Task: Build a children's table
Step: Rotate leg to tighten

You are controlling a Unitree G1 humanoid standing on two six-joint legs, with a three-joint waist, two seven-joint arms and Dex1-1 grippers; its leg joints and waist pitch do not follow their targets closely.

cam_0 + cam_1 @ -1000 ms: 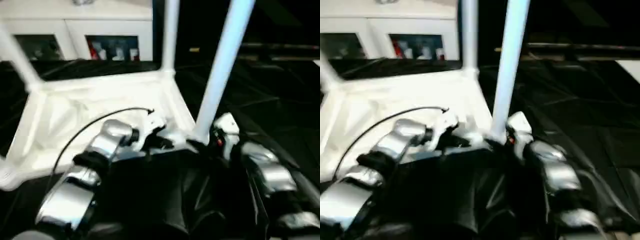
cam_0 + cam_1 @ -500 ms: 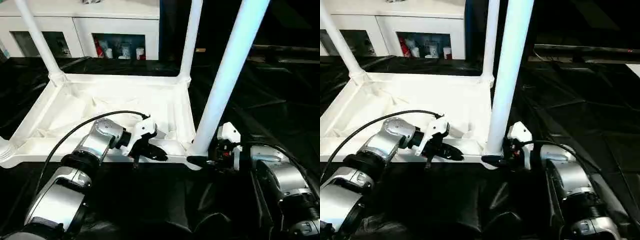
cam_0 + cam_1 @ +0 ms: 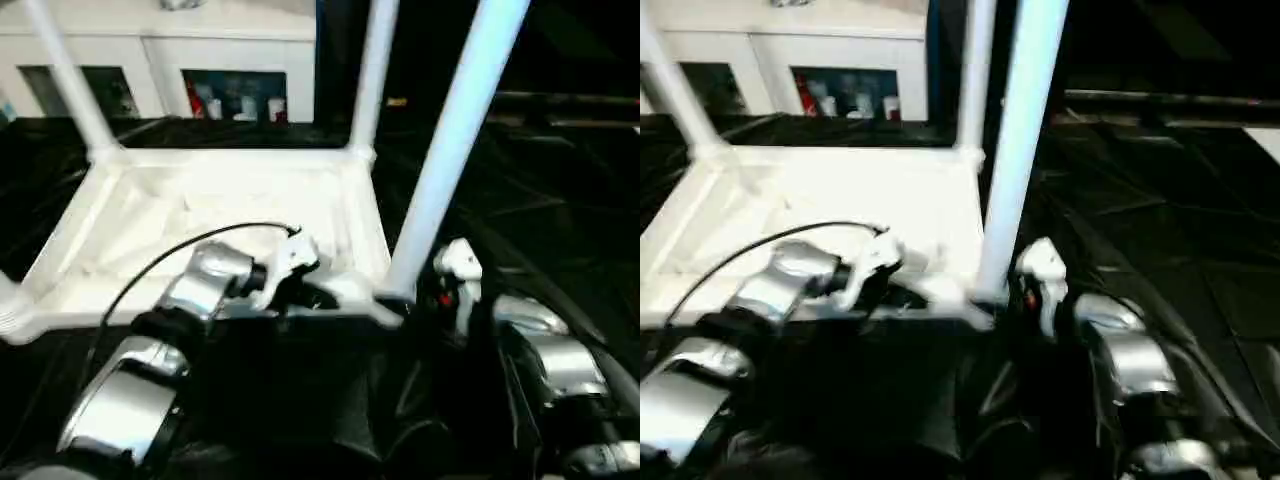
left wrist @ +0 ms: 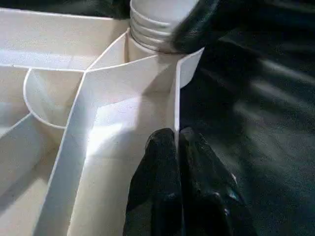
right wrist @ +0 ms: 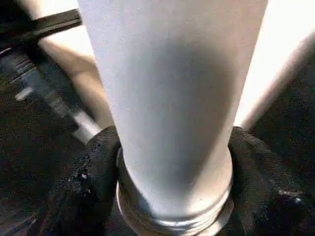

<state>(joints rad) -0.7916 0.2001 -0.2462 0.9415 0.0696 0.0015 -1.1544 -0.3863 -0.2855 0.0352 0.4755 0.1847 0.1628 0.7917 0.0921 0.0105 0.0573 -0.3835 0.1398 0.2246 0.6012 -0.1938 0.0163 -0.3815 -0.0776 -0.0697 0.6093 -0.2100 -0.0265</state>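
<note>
An upturned white tabletop point(image 3: 215, 215) lies on black sheeting point(image 3: 560, 200) before white cabinets point(image 3: 160, 50). The left gripper point(image 4: 176, 147) pinches its near rim; the right gripper point(image 5: 172, 167) clamps the near-right leg point(image 3: 450, 140).

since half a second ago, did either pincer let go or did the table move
Neither let go. The left pincer stays shut on the tabletop's near rim, and the right pincer still clasps the base of the near leg at its corner socket. The table has turned slightly; the two far legs remain upright.
</note>
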